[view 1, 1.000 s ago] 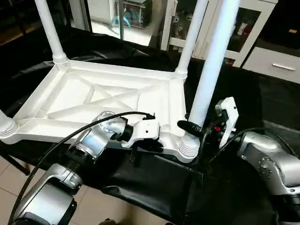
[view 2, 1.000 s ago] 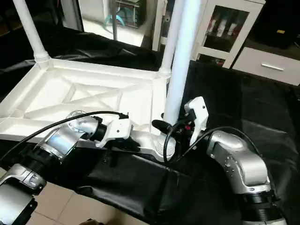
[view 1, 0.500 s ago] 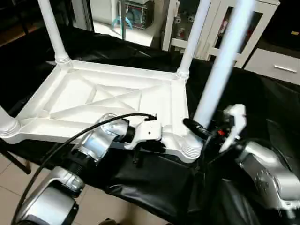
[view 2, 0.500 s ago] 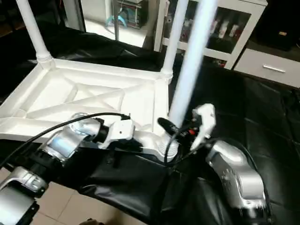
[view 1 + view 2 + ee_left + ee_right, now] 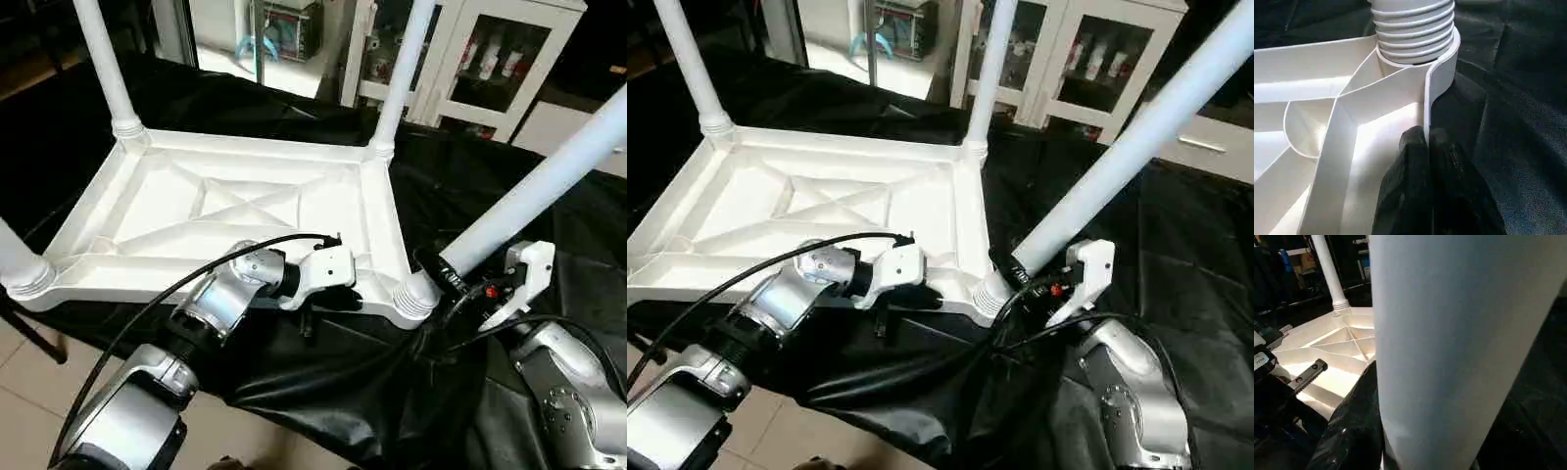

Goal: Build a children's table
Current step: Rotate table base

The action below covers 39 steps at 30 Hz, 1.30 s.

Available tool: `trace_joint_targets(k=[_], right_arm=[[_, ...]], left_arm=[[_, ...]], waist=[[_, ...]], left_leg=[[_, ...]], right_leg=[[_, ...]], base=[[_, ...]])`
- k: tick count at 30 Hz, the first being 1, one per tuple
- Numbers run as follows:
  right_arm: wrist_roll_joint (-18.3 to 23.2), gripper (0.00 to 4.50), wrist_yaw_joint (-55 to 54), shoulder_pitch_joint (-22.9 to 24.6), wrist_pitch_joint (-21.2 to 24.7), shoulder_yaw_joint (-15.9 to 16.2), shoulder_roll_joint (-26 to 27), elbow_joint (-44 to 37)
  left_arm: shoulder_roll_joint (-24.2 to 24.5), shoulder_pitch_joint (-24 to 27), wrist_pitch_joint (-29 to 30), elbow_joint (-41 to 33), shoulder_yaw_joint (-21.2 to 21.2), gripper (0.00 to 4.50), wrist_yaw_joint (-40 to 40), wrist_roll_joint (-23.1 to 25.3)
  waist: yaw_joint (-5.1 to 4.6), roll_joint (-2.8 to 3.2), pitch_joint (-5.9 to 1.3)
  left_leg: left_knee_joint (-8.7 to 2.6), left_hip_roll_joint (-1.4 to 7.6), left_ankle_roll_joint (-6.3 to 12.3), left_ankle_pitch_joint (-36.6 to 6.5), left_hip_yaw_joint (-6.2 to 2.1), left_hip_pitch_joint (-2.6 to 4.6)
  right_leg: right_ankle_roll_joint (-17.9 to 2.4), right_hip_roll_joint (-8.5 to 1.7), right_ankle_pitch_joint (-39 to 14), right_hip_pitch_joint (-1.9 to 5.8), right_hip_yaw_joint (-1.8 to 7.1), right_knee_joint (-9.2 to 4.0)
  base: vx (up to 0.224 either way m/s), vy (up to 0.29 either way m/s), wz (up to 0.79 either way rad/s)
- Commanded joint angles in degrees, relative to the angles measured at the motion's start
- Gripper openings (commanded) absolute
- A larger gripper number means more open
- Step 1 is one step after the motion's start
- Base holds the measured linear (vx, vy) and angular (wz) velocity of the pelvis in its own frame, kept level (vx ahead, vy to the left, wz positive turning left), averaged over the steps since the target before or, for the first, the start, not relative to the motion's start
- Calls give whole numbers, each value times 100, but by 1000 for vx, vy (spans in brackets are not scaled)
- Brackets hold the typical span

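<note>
The white tabletop (image 5: 377, 220) lies upside down on black cloth, its X-ribs facing up. Upright legs stand in the far left socket (image 5: 103, 59), the far right socket (image 5: 402, 69) and the near left socket (image 5: 15, 264). A fourth leg (image 5: 534, 191) leans steeply to the right, its ribbed end at the near right corner socket (image 5: 416, 297). My right gripper (image 5: 453, 277) is shut on this leg just above the socket. My left gripper (image 5: 1426, 139) is shut on the tabletop's near rim, close to that same corner.
The black cloth (image 5: 323, 382) drapes over the front edge of the work surface. Tiled floor (image 5: 20, 392) lies below at the near left. White cabinets with glass doors (image 5: 490, 59) stand behind. A black cable (image 5: 147, 294) arcs over my left forearm.
The leg in my right gripper has tipped from upright to leaning far right, and the right arm has swung right with it. The left gripper keeps its hold on the rim.
</note>
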Motion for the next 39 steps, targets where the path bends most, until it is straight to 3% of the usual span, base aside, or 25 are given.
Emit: trace_joint_targets(k=[1,6,8,12,13,14,16,19,25,29,34,36,37,39], right_arm=[[-365,181,-185,474,222,-22,-56,598],[-516,181,-185,547,498,226,-185,602],[-789,181,13,549,886,694,-537,529],[-906,181,248,582,1192,1032,-819,407],[-964,181,391,587,1368,1219,-988,314],[-986,181,429,579,1391,1277,-1036,282],[-997,181,427,566,1413,1315,-1063,240],[-874,181,424,478,1732,1482,-1207,167],[-622,181,420,300,2405,1510,-1278,167],[-729,181,328,-31,2538,1476,-1242,467],[-723,181,270,-375,2600,1454,-1161,599],[-904,181,287,-354,2418,1650,-1155,659],[-924,181,275,-330,2377,1674,-1149,660],[-999,181,221,-266,2199,1683,-1086,694]], left_arm=[[99,-223,50,108,401,0,605,87],[120,-223,11,138,355,0,563,69],[131,-226,0,148,333,0,530,77],[129,-240,0,160,333,0,535,82],[130,-244,2,162,327,0,532,90],[135,-240,2,155,324,0,525,91],[141,-234,2,146,322,0,516,90],[167,-189,14,101,295,0,420,74],[179,-144,13,41,263,0,286,44],[213,-88,1,-12,183,0,69,5],[213,-64,-10,-28,168,0,59,12],[207,-54,-15,-35,175,0,75,17],[204,-45,-13,-46,177,0,82,19],[209,-22,-6,-80,173,0,83,17]], waist=[[-51,-10,-237],[-58,14,-220],[-61,9,-212],[-76,15,-200],[-79,-29,-207],[-78,-23,-209],[-65,-30,-221],[-74,-55,-239],[-69,-58,-247],[-78,-71,-261],[-169,-75,-247],[-203,-78,-239],[-199,-110,-247],[-208,-118,-247]], left_leg=[[-485,401,144,-1831,-221,62],[-505,401,117,-1948,-235,59],[-517,399,94,-1990,-253,45],[-528,401,41,-2212,-272,67],[-522,407,29,-2269,-279,81],[-532,411,25,-2263,-290,77],[-526,418,22,-2305,-269,101],[-542,427,7,-2229,-274,74],[-545,432,-34,-2241,-272,75],[-545,435,-72,-2193,-267,70],[-555,422,-153,-2513,-301,70],[-557,418,-158,-2594,-316,63],[-551,423,-140,-2567,-324,71],[-551,423,-128,-2572,-322,71]], right_leg=[[-812,-427,-2367,134,307,-502],[-751,-427,-2507,128,309,-524],[-677,-422,-2641,152,304,-533],[-502,-446,-3078,109,307,-602],[-470,-445,-3122,96,308,-605],[-462,-442,-3098,109,304,-596],[-508,-428,-2896,76,321,-589],[-629,-416,-2521,113,315,-540],[-662,-432,-2487,114,322,-544],[-692,-432,-2355,118,323,-526],[-591,-440,-2877,94,307,-576],[-503,-444,-3104,83,303,-605],[-464,-461,-3214,75,304,-608],[-426,-460,-3297,61,308,-624]], base=[[0,0,0],[0,0,0],[0,0,0],[0,0,0],[0,0,0],[0,0,0],[0,0,0],[0,0,0],[0,0,0],[0,0,0],[0,0,0],[0,0,0],[0,0,0],[0,0,0]])
